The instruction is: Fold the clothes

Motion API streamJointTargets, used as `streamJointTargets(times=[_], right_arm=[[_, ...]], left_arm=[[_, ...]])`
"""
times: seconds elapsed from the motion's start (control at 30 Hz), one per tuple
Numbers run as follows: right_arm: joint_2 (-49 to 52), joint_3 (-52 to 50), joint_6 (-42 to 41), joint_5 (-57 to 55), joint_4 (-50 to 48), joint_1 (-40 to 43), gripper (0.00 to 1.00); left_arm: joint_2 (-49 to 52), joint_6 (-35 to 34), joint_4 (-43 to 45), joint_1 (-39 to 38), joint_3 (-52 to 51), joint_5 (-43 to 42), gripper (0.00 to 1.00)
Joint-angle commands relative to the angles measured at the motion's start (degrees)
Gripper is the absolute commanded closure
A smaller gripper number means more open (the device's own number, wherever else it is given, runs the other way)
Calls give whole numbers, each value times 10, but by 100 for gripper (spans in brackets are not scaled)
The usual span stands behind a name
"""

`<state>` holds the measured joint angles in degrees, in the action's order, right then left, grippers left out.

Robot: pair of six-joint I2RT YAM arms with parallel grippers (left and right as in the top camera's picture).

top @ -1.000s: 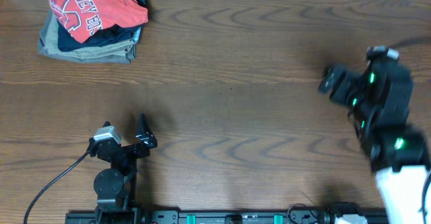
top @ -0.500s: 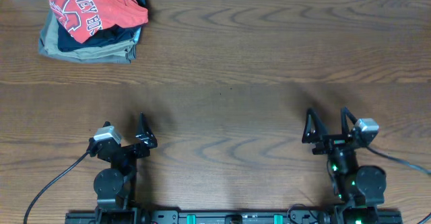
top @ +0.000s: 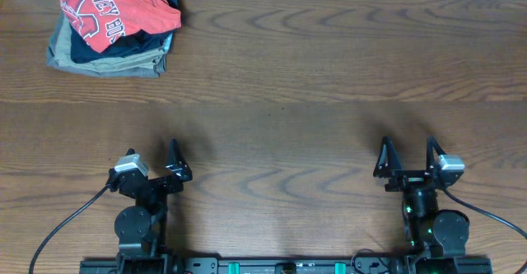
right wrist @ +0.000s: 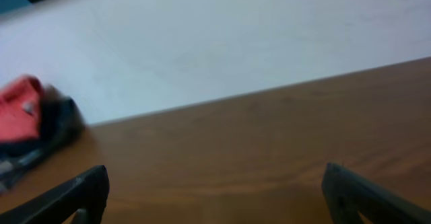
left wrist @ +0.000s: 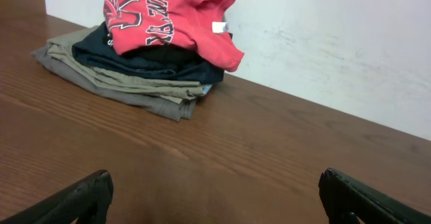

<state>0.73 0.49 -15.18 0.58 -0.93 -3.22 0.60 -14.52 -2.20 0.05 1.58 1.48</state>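
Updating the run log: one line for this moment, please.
left claw: open, empty | right claw: open, empty | red T-shirt: on folded pile, far-left corner of table, untouched

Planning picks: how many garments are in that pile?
3 visible: coral-red cotton T-shirt on top, folded navy-black garment beneath, folded khaki-grey garment at bottom; more may be hidden.

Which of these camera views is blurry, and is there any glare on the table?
Right wrist view: soft all over, the red T-shirt only a smear at the left edge. Left wrist view: sharp, fabric folds and wood grain clear. Overhead view: crisp, evenly lit, no glare on the table.
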Motion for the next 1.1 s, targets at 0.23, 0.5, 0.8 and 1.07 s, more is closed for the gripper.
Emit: streamJointTargets(times=[0.23,0.5,0.8,1.07], right_arm=[[-5,-2,56,-19,51,3,1],[-5,-2,56,-19,51,3,1],[-5,-2,56,-19,51,3,1],[-5,-2,56,-19,51,3,1]], left_arm=[[-4,9,-18,3,-14,5,2],[-4,9,-18,3,-14,5,2],[-4,9,-18,3,-14,5,2],[-4,9,-18,3,-14,5,2]])
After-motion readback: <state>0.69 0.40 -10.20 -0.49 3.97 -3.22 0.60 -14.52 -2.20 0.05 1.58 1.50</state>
